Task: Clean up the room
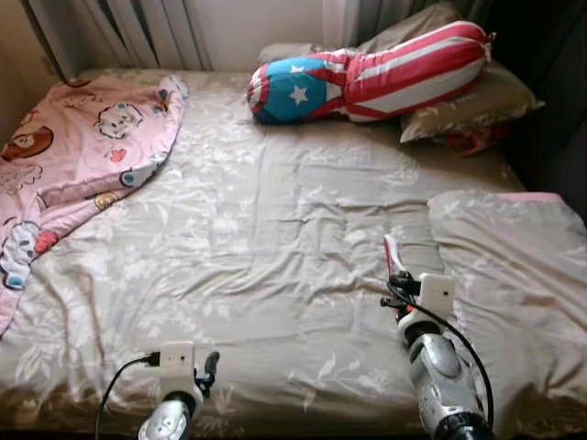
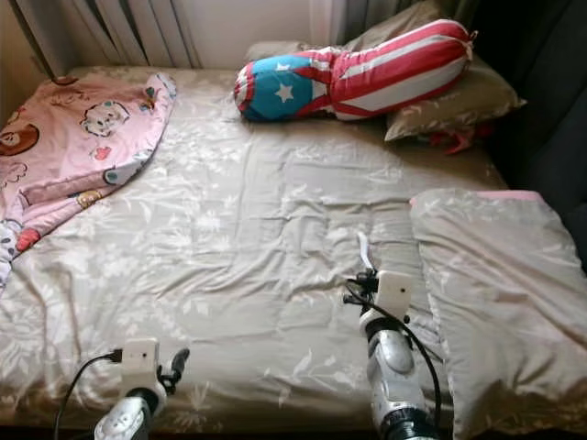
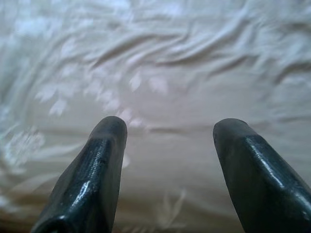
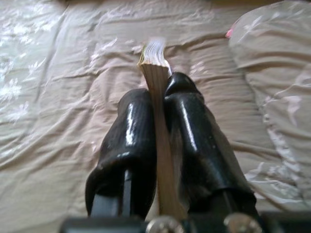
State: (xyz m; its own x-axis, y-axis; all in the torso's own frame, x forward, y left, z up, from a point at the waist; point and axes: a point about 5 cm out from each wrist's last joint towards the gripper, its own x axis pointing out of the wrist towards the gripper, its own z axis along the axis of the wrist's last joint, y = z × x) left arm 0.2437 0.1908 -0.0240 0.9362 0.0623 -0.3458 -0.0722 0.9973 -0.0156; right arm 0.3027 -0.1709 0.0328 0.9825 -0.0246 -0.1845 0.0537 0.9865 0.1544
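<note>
My right gripper (image 4: 158,92) is shut on a thin book (image 4: 154,53), held edge-on with its pages fanning past the fingertips. In the left eye view the book (image 1: 389,249) sticks up from that gripper (image 1: 397,275) above the grey floral bedsheet (image 1: 257,238), just left of a folded grey duvet (image 1: 514,275). Low over the sheet near the bed's front edge, my left gripper (image 1: 209,365) is open. The left wrist view has its fingers (image 3: 104,145) spread apart with nothing between them.
A pink cartoon blanket (image 1: 83,156) lies over the bed's far left corner. A stars-and-stripes bolster (image 1: 367,73) rests on a grey pillow (image 1: 468,101) at the head. Something red (image 1: 472,139) pokes out beneath the pillow. Curtains hang behind the bed.
</note>
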